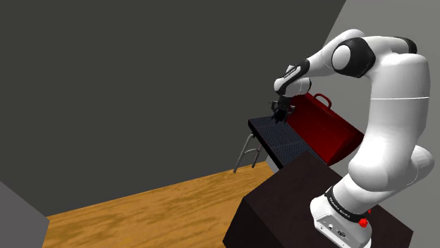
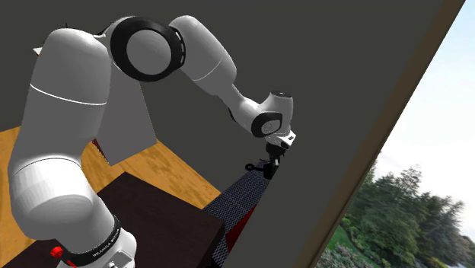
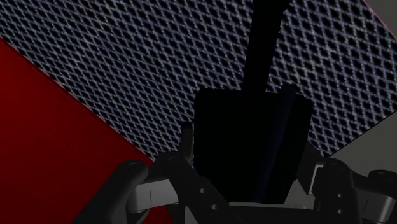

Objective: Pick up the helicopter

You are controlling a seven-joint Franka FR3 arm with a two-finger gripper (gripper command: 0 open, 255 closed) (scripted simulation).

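Note:
The helicopter (image 3: pixel 251 146) is a small black toy with a long thin tail boom reaching away from the hand. My gripper (image 3: pixel 248 184) is shut on its body, one finger on either side. In the shoulder view the gripper (image 1: pixel 280 108) holds the helicopter (image 1: pixel 280 116) a little above the far end of the dark mesh table (image 1: pixel 285 144). From the second exterior view the gripper (image 2: pixel 272 158) points down, and the helicopter (image 2: pixel 261 168) hangs over the mesh table (image 2: pixel 236 202) with its tail sticking out sideways.
A red case (image 1: pixel 321 127) with a handle lies on the table beside the arm, and its red surface (image 3: pixel 44 140) borders the mesh under the hand. The dark stand (image 1: pixel 296 204) is near, the wooden floor (image 1: pixel 141 215) below. A dark grey wall (image 1: pixel 141 84) stands behind the table.

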